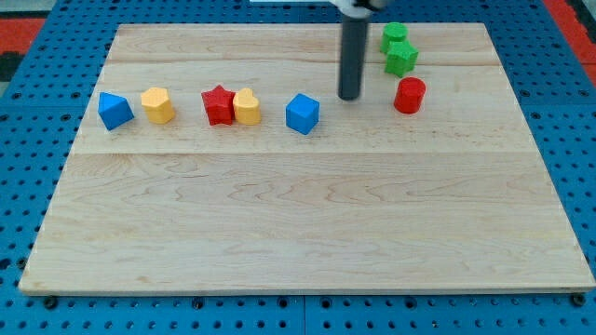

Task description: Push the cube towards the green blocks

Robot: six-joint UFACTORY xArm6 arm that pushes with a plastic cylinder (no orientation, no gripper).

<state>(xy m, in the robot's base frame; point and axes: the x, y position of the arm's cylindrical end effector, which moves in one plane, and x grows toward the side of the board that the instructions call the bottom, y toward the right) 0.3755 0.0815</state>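
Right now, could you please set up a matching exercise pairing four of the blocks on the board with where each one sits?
Things:
1. blue cube
2. red cylinder
3. red star
4. green blocks

Places:
A. the view's top, right of the rod
B. touching a yellow block
C. just left of my tip
D. right of my tip, below the green pair

Pairs: 1-C, 2-D, 3-B, 4-A
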